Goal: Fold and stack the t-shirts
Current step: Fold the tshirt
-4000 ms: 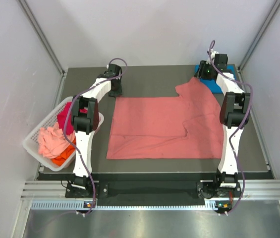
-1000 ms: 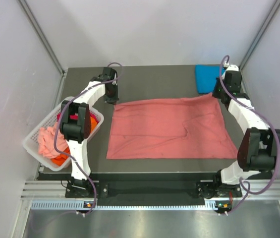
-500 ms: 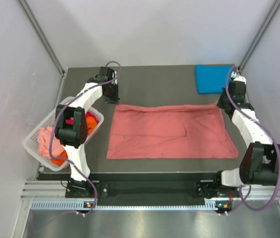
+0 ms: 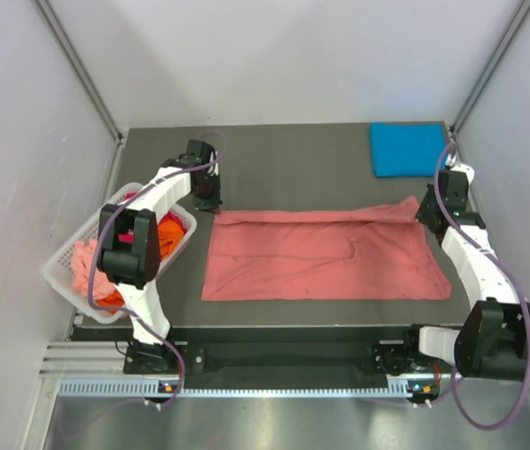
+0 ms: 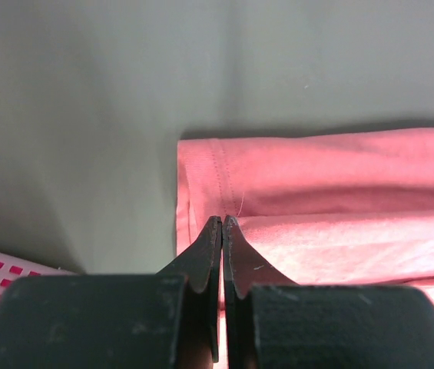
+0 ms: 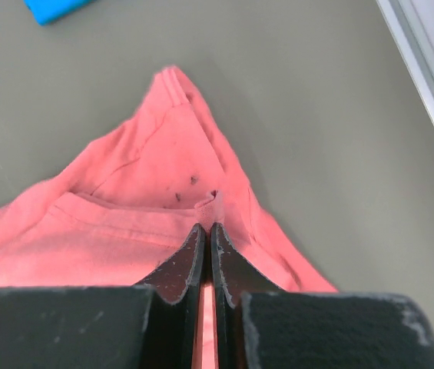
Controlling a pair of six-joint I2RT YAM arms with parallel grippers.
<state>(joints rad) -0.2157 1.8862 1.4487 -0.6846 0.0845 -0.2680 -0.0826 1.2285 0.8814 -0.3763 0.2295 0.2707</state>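
L grip (image 5: 222, 223): pinches pink shirt (image 4: 321, 258) at far-L corner | R grip (image 6: 207, 228): pinches far-R corner | shirt: lies mid-table (image 4: 293, 155), far edge doubled over | blue shirt (image 4: 407, 148): lies folded, far-R

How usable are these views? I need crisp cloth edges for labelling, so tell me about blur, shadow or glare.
Top external: soft even light, no glare, salmon-pink t-shirt edges clear. Left wrist: hem stitching sharp, left gripper blurred up close, thin shadow beyond the shirt's far edge. Right wrist: seams sharp, right gripper soft near the lens.
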